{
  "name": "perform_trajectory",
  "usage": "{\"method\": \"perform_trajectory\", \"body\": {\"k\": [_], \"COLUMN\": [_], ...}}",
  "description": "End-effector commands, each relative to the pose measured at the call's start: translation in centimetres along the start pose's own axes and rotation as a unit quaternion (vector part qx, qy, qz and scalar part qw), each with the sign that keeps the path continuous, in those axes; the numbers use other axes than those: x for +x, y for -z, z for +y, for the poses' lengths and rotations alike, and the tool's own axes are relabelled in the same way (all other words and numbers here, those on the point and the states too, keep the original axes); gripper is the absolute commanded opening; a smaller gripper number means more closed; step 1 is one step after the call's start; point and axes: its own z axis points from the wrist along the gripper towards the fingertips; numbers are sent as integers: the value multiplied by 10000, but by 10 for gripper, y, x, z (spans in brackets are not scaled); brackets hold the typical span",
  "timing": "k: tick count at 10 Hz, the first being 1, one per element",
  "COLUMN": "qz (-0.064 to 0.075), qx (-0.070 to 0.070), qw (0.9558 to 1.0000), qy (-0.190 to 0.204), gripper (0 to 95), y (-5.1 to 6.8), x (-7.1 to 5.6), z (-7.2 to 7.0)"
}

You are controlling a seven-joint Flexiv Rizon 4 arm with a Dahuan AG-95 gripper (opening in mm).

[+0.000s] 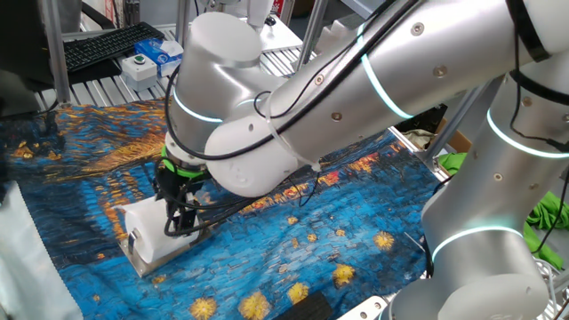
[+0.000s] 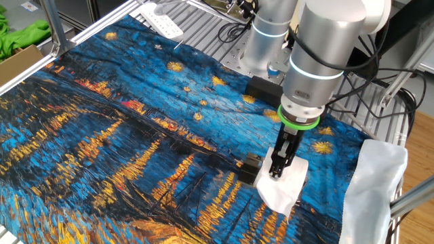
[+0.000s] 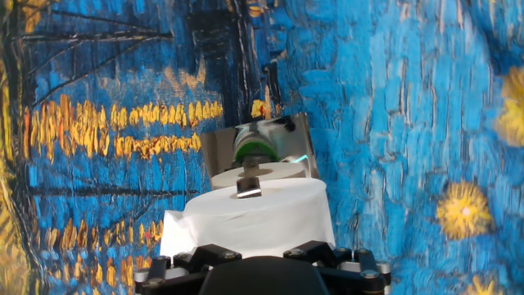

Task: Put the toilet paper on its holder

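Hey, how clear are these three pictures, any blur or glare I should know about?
One fixed view: the arm looms large with bright highlights, hiding much of the cloth. The other fixed view: evenly lit, sharp, toilet paper nearly washed out white. Hand view: cloth edges look smeared; the metal holder mirrors the tool above.

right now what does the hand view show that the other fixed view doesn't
Only the hand view shows the arm mirrored in the holder, a grey metal plate behind the toilet paper. Only the other fixed view shows the gripper pointing down onto the roll, the arm's silver body above it and the white cloth at the table's edge. Both show the white roll and the blue and yellow painted tablecloth.
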Motion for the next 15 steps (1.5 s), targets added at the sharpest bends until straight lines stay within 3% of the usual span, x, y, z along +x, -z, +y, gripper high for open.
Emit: {"method": "perform_trajectory", "body": {"k": [1, 2, 3, 4, 6, 11, 15], "qz": [30, 23, 25, 63, 132, 85, 75], "qx": [18, 29, 34, 102, 97, 160, 386], "qw": [10000, 10000, 10000, 9999, 9998, 9998, 9982], "qy": [-14, -17, -20, -9, -64, 130, 458], "gripper": [190, 380, 380, 570, 950, 950, 950], "y": [-2, -2, -2, -2, -1, -1, 1], "x": [1, 1, 1, 1, 1, 2, 1], "z": [1, 1, 1, 1, 2, 3, 3]}}
